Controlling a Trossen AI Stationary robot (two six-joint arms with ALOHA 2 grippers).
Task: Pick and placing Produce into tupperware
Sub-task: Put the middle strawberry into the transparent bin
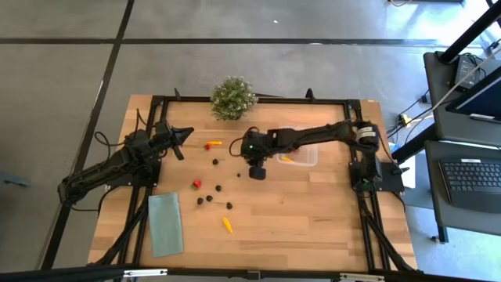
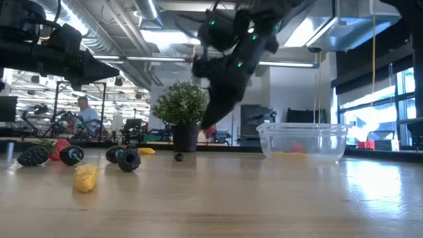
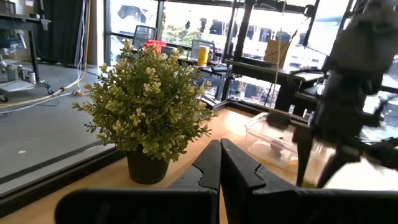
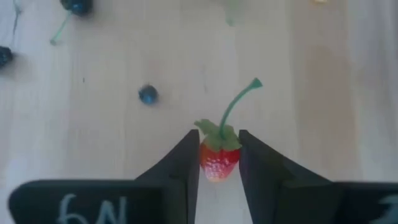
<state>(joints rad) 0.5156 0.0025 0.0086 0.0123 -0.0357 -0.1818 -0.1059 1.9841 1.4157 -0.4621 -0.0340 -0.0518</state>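
I see a strawberry (image 4: 219, 160) clamped between the right gripper (image 4: 219, 168) fingers, green stem pointing away from the wrist. In the high view, this gripper (image 1: 257, 171) hangs over the table just at 9 o'clock of the tupperware (image 1: 307, 159). The tupperware sits right of table centre, open, with a yellow piece (image 1: 286, 158) inside; the low view shows a red piece (image 2: 297, 148) in it as well.

The remaining produce lies on the wood at 8 o'clock of the right gripper: a red piece (image 1: 196, 183), dark berries (image 1: 218, 188) near it, a yellow piece (image 1: 227, 225) nearer the front edge, and a red-and-yellow piece (image 1: 212, 144) at 10 o'clock. One small dark ball (image 4: 147, 94) lies close to the strawberry.

The left gripper (image 1: 182, 136) waits at the table's left side, its fingers (image 3: 210, 168) pressed together on nothing. A plant (image 1: 232, 98) stands at the far edge, 12 o'clock. A cloth (image 1: 165, 223) lies at front left.
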